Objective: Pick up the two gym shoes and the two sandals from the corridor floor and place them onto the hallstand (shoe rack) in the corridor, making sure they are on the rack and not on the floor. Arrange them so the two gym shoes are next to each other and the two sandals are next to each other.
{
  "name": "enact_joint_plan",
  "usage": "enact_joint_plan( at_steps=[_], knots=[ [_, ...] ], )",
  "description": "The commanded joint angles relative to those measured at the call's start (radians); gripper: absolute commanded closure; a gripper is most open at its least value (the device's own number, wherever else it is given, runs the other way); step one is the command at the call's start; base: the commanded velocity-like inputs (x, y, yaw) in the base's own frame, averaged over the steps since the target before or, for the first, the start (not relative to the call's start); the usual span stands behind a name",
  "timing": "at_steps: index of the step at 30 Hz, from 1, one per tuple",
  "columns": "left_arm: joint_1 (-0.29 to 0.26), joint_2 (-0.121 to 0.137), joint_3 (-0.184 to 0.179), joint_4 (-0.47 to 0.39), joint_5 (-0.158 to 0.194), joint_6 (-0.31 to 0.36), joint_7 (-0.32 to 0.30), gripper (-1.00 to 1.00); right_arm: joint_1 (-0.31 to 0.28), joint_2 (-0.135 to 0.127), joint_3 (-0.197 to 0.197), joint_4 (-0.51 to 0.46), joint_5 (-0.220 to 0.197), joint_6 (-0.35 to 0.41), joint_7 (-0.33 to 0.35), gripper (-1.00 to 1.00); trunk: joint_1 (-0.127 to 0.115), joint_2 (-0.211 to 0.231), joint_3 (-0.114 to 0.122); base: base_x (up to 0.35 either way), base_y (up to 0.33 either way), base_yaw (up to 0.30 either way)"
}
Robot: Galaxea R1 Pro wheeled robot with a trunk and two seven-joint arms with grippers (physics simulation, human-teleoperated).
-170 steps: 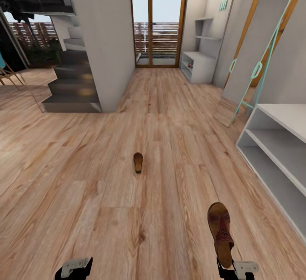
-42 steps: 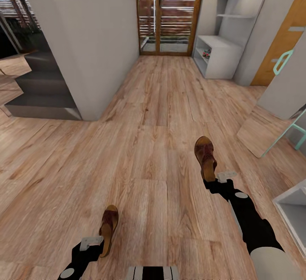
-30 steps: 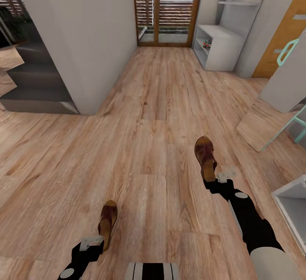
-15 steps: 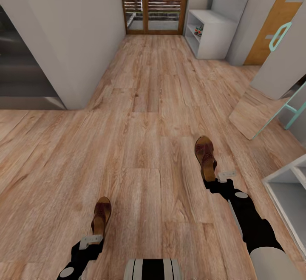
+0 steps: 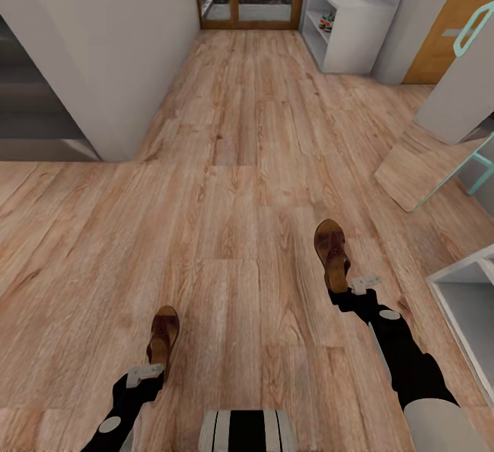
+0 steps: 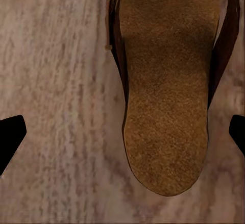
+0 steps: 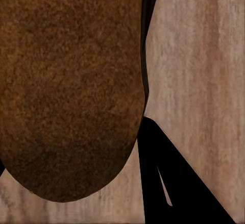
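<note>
One brown sandal (image 5: 331, 252) with a tan footbed hangs above the corridor floor (image 5: 233, 184), its heel in my right gripper (image 5: 342, 289), which is shut on it. Close up in the right wrist view is that sandal's footbed (image 7: 66, 81), with one black finger (image 7: 168, 183) beside it. The other sandal (image 5: 163, 332) lies on the planks just ahead of my left gripper (image 5: 146, 372). In the left wrist view its footbed (image 6: 166, 96) lies between the open gripper's (image 6: 122, 134) widely spread fingertips. Far off stands the hallstand (image 5: 357, 6), with the gym shoes (image 5: 326, 21) in its open shelf.
A grey wall block (image 5: 110, 47) juts in at the left, with dark stairs behind it. A leaning mirror with a teal frame (image 5: 473, 33) stands at the right. A low white shelving unit (image 5: 466, 301) is close on my right. A glass door closes the corridor's far end.
The camera has moved forward and tipped down. The floor sandal now lies nearer my left gripper. The right gripper still holds its sandal in the same pose.
</note>
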Motion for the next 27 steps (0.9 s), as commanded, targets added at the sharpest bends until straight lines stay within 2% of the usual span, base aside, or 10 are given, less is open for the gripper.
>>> enact_joint_plan(
  at_steps=[1,7,9,18,23,27],
  knots=[
    [-0.014,-0.001,0.003,-0.003,-0.012,-0.007,0.002,-1.0,0.0,0.0,-0.002,-0.002,0.006,0.006,0.007,1.0,0.0,-0.001,-0.006,0.0,0.0,0.0],
    [-0.043,-0.002,0.0,-0.009,-0.016,-0.011,0.001,-1.0,0.0,0.0,-0.002,-0.002,0.006,0.004,0.007,1.0,0.003,-0.002,-0.039,0.0,0.0,0.0],
    [-0.056,-0.002,-0.001,-0.011,-0.017,-0.012,0.0,-1.0,0.0,0.0,-0.002,-0.003,0.006,0.004,0.007,1.0,0.003,-0.002,-0.042,0.0,0.0,0.0],
    [-0.07,-0.001,-0.001,-0.011,-0.018,-0.014,0.0,-1.0,0.0,-0.001,-0.004,-0.003,0.006,0.004,0.007,1.0,0.003,-0.002,-0.045,0.007,-0.003,0.0],
    [-0.069,-0.001,-0.001,-0.01,-0.018,-0.063,-0.001,-1.0,0.0,-0.001,-0.004,-0.003,0.006,0.004,0.007,1.0,0.003,-0.002,-0.045,0.065,-0.037,0.0],
    [-0.068,0.0,-0.001,-0.009,-0.018,-0.073,-0.004,-1.0,0.0,-0.001,-0.003,-0.003,0.006,0.004,0.007,1.0,0.003,-0.002,-0.045,0.01,-0.006,0.0]
  ],
)
